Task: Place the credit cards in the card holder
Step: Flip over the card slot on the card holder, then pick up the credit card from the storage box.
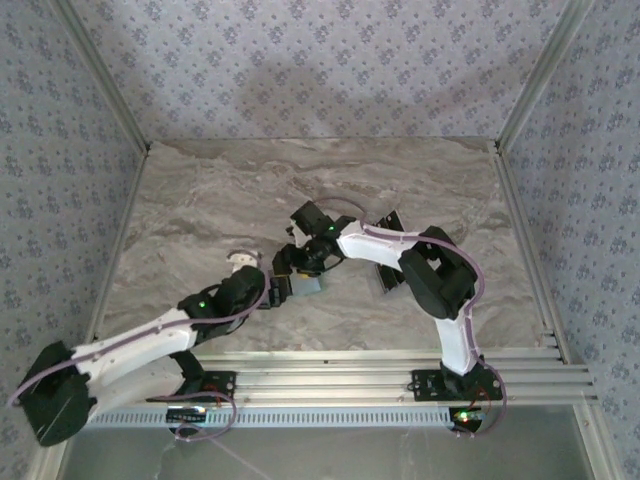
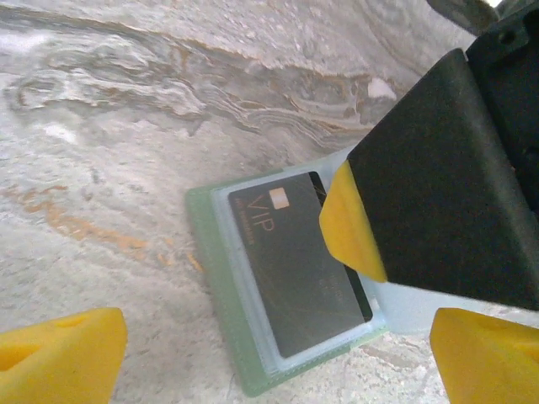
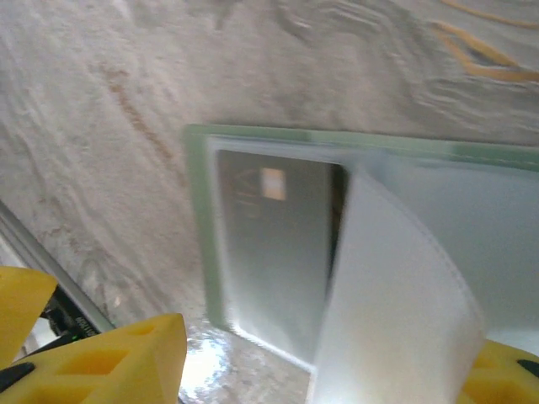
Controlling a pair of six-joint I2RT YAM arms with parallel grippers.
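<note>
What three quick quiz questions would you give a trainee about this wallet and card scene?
1. Fill in: the word printed on the dark card is ___.
2. True or false: the green wallet lies closed.
3. What does the wallet rest on? A. marble table B. metal tray C. folded cloth

Key: 1. VIP. 2. False, it lies open with the card in a clear sleeve. 3. A.
</note>
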